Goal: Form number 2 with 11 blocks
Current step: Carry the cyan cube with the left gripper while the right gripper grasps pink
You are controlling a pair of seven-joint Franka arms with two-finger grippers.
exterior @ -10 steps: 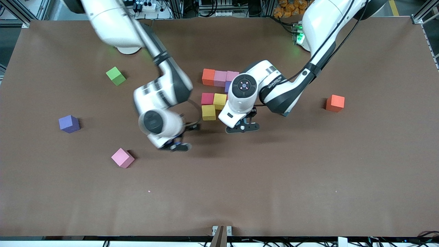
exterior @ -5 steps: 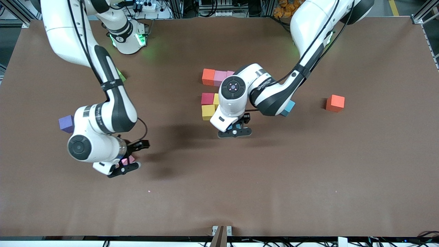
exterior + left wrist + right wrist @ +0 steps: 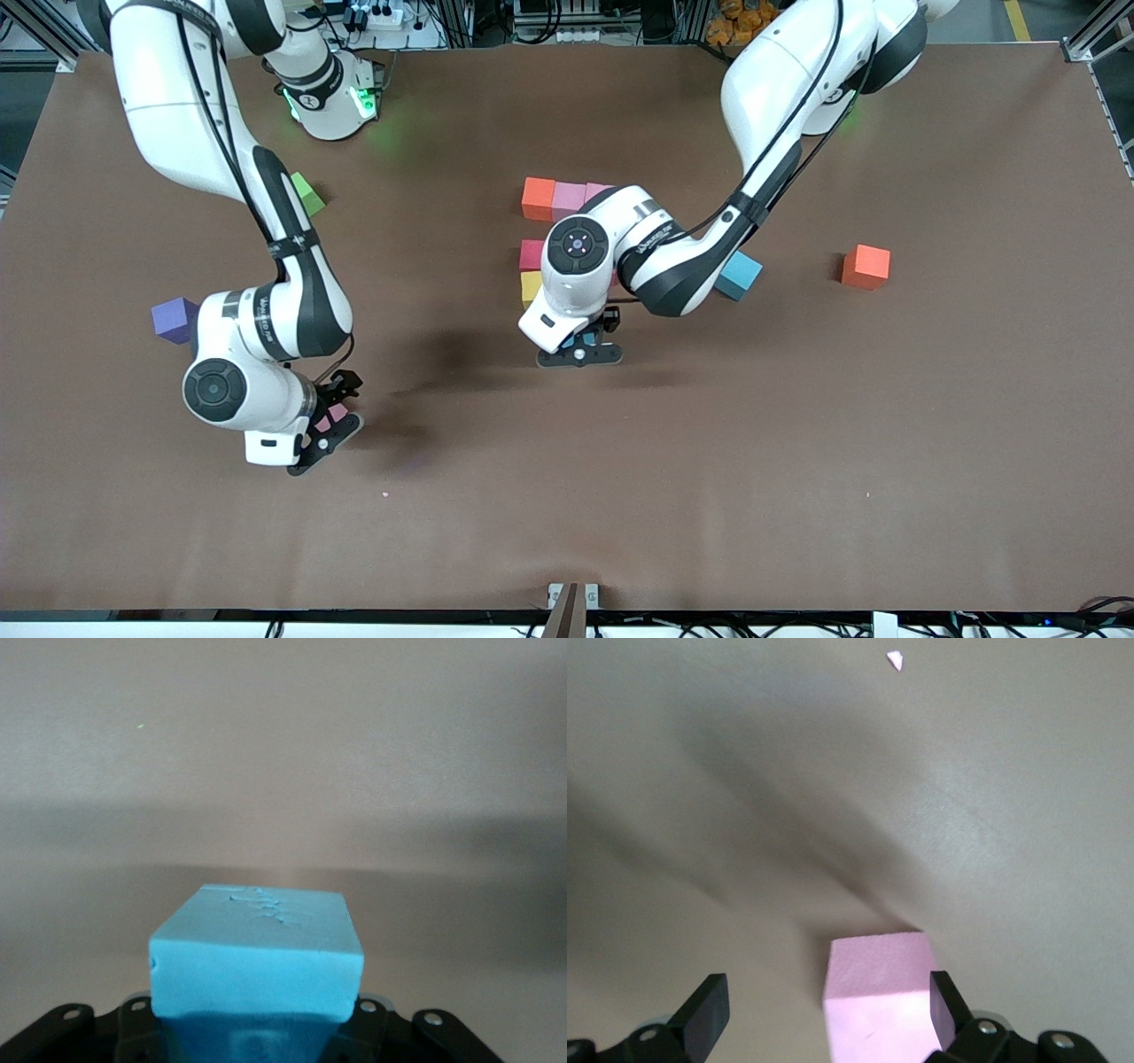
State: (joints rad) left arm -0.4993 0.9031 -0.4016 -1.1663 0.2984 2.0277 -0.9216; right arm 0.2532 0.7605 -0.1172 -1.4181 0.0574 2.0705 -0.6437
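The right gripper (image 3: 330,431) is now open above a pink block (image 3: 879,997) on the table (image 3: 620,496). At its two o'clock, a light blue block (image 3: 257,952) is clamped by the left gripper (image 3: 580,348), shifted toward the right arm's end, over the partly built number 2 (image 3: 554,221).

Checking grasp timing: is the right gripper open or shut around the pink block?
Open: the right gripper has its fingers spread, the pink block still below them.
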